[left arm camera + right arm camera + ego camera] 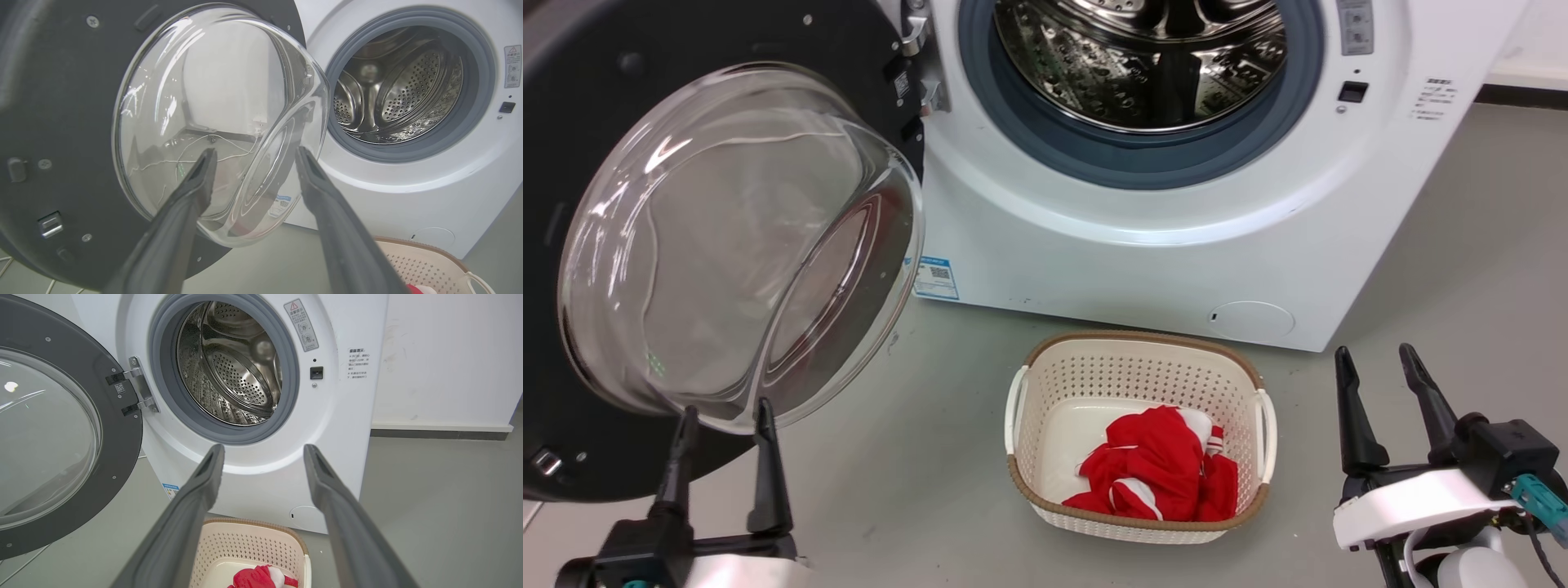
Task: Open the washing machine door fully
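Head view: washing machine door (719,245) stands wide open at nine o'clock; left gripper (726,406) at seven and right gripper (1374,349) at four, both spread, empty.

Door (735,245): matt black plastic around clear, glossy glass; metal hinge (141,388). Drum (1143,65): shiny perforated steel. Basket (1078,384): cream perforated plastic. Red cloth (1156,465).

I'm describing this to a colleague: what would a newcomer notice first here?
The big, black, glass-centred washing machine door stands open at the left, bulging toward the left gripper. To its right gapes the steel drum. On the floor before the machine sits a cream basket holding red cloth.
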Tool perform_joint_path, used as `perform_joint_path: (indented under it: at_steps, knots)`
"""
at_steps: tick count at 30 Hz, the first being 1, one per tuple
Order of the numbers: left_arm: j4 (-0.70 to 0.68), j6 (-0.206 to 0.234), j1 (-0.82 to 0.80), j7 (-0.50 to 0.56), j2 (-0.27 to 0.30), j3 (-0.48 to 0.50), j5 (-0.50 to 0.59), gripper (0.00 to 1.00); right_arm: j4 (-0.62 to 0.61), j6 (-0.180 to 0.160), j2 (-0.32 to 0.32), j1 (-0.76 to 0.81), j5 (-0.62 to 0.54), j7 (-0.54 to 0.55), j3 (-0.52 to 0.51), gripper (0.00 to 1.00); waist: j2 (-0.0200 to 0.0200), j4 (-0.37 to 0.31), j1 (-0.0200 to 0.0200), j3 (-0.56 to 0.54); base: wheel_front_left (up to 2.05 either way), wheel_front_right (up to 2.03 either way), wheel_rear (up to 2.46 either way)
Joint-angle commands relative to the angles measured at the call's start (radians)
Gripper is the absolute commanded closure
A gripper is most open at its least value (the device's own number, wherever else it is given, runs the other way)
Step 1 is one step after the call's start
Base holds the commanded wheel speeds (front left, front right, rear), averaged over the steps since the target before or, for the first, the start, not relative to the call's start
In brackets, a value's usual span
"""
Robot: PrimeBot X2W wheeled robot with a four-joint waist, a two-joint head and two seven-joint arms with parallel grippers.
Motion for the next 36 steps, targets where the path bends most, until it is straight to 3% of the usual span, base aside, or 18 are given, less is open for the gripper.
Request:
perform_joint_path:
  at_steps: [1,10,19,36]
  knots:
    - [0.002,-0.005,0.006,-0.002,-0.005,-0.011,0.007,0.0,0.001,-0.001,0.002,0.008,-0.003,-0.001,0.002,0.0,0.0,-0.017,0.0001,-0.01,0.0,0.0,0.0]
    - [0.064,-0.03,-0.047,-0.002,-0.016,-0.09,0.025,0.0,-0.007,-0.001,0.002,0.02,-0.023,0.005,0.016,0.0,0.0,-0.116,0.0001,-0.033,0.0,0.0,0.0]
    - [0.095,-0.039,-0.066,-0.002,-0.018,-0.104,0.041,0.0,-0.025,-0.001,0.002,0.044,-0.041,0.016,0.018,0.0,0.0,-0.209,0.0001,-0.047,0.0,0.0,0.0]
    - [0.094,-0.045,-0.075,-0.002,-0.02,-0.083,0.055,0.0,-0.044,-0.001,0.002,0.063,-0.04,0.019,0.026,0.0,0.0,-0.24,0.0001,-0.05,0.0,0.0,0.0]
